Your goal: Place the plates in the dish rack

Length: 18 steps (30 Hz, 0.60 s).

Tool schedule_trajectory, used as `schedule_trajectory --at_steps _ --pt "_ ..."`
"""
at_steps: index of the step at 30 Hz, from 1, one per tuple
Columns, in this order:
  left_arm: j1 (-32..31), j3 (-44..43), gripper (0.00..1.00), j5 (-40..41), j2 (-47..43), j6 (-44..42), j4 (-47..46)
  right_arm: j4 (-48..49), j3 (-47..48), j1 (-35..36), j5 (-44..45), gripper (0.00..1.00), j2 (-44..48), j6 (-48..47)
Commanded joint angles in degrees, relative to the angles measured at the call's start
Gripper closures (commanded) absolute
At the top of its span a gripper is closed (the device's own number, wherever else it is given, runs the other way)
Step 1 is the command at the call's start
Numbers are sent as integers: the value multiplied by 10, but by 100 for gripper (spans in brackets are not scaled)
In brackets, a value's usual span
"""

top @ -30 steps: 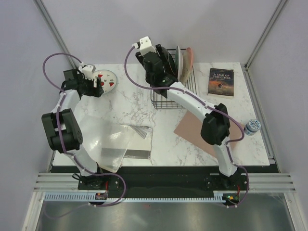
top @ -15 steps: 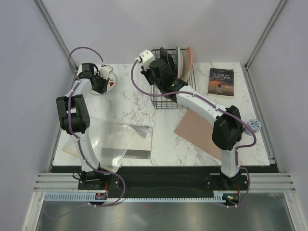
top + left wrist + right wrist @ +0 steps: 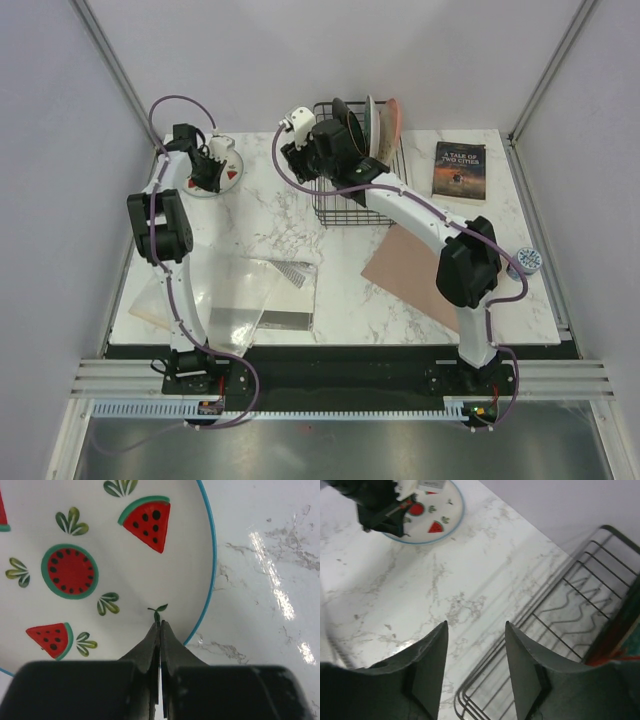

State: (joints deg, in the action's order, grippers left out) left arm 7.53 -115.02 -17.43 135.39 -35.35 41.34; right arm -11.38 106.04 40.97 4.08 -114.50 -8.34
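Left wrist | glossy round watermelon plate [image 3: 100,595] | veined marble table [image 3: 265,610]

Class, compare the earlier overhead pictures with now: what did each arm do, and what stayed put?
The left fingers reached the watermelon plate and closed, tips on it near the rim. The right fingers, open, backed left off the rack, where the dark-rimmed plate stands upright. Book and mat stayed.

White links [image 3: 400,205], black joints [image 3: 470,265], purple cables [image 3: 180,100]

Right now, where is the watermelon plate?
In the top view, the watermelon plate lies far left on the table, under the left claw, left of the dish rack.
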Motion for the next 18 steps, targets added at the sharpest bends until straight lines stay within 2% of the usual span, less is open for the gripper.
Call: schedule_trajectory --at_steps 1,4,12,18 --pt "0 22 98 6 -13 -11 79 -53 95 -2 -150 37 -41 36" --pt "1 65 98 -5 -40 -23 95 -60 139 -2 -230 25 -82 69" --pt "0 241 98 -43 -162 -37 95 -15 189 -2 -268 25 -161 207" --pt "-11 358 98 -79 -246 -22 74 0 189 10 -275 25 -187 232"
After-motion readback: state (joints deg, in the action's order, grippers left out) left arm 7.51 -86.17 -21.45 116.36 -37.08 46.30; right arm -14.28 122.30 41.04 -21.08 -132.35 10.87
